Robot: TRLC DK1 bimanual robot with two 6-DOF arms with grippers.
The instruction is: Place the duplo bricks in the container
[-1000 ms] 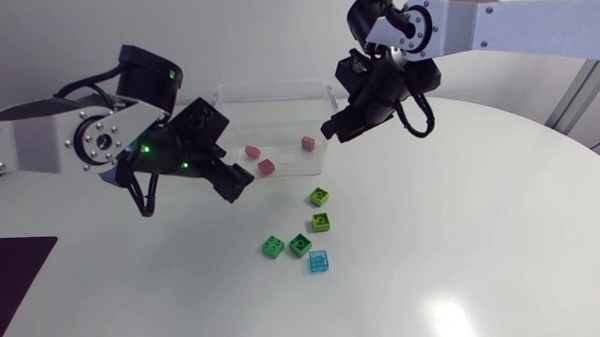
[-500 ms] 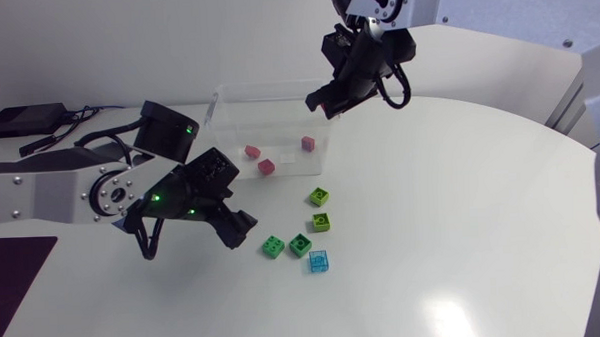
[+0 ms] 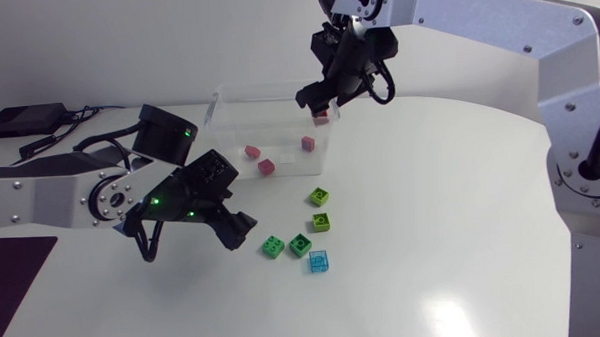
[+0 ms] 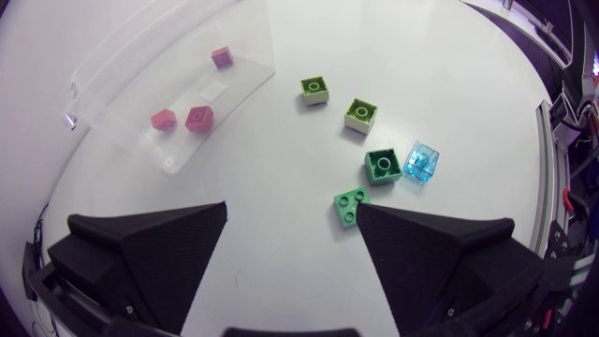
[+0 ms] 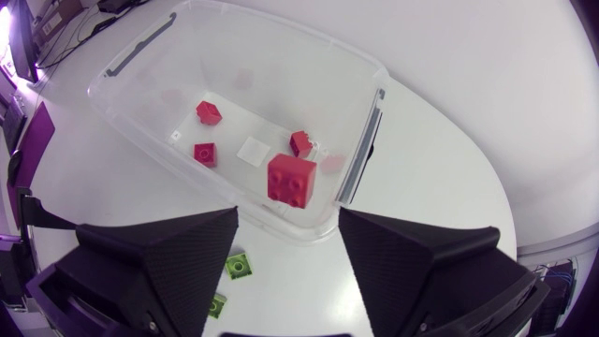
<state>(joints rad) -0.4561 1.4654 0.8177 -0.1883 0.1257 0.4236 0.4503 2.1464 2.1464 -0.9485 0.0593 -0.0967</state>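
The white table (image 3: 462,213) carries a clear bin (image 3: 267,87) at its far side. The right gripper (image 5: 287,225) hangs above the bin with its fingers spread wide and gripping nothing. A red brick (image 5: 291,178) shows just ahead of them, over the bin floor and touched by neither finger. Three more red bricks (image 5: 204,153) lie on that floor, apart from one another. The left gripper (image 4: 292,211) hovers over the table, also wide open and empty, with a green brick (image 4: 350,207) near one fingertip. Outside the bin lie a dark green brick (image 4: 382,165), a blue brick (image 4: 422,161), an olive brick (image 4: 360,112) and a light green brick (image 4: 316,88). They look light, stiff and smooth-sided, so I would pinch one across two flat opposite walls, below the studs.
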